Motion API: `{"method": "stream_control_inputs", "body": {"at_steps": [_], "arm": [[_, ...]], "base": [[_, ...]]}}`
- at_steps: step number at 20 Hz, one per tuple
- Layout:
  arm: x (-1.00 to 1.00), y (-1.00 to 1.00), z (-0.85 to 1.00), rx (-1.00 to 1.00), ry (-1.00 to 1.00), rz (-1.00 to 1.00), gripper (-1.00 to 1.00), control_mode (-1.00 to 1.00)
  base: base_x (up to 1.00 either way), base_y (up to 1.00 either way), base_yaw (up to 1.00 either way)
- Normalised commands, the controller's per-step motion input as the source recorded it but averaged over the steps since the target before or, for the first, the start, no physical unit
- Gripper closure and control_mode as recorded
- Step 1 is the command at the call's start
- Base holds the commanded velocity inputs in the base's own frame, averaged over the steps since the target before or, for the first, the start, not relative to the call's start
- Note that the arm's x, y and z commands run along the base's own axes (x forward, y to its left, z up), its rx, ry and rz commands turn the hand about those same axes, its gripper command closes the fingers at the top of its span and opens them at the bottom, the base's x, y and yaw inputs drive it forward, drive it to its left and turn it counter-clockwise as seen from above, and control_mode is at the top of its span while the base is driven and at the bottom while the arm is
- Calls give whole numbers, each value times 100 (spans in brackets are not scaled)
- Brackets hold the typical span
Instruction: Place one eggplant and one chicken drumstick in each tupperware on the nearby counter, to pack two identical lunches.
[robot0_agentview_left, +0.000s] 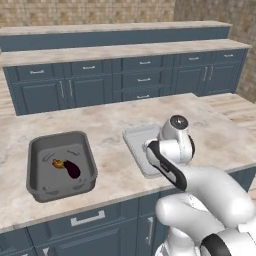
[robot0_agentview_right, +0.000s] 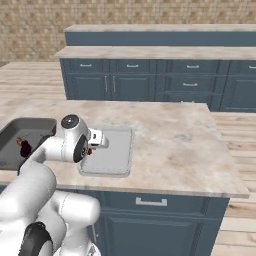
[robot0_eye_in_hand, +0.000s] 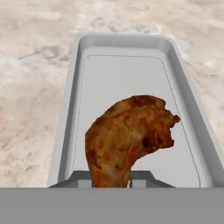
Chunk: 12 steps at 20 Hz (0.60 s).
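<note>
My gripper is shut on a browned chicken drumstick and hangs over the near end of the shallow pale grey tupperware, whose floor is bare. That tray lies on the beige stone counter, partly hidden by my arm in the left base view. To its left stands the deep dark grey tupperware. Inside it lie a dark purple eggplant and a second drumstick, side by side. From the right base camera the tub appears at the left edge.
The island counter stretches bare to the right of the tray. Behind it run stepped blue cabinets along a brick wall, across a strip of wooden floor.
</note>
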Motion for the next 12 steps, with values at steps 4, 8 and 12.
{"method": "stream_control_inputs", "body": {"at_steps": [4, 8, 12], "arm": [[37, 0, -2, 0, 9, 0, 100, -100], [34, 0, -8, 0, 7, 0, 100, -100], [12, 0, -25, 0, 3, 0, 100, -100]], "base": [[0, 0, 0], [0, 0, 0], [0, 0, 0]]}}
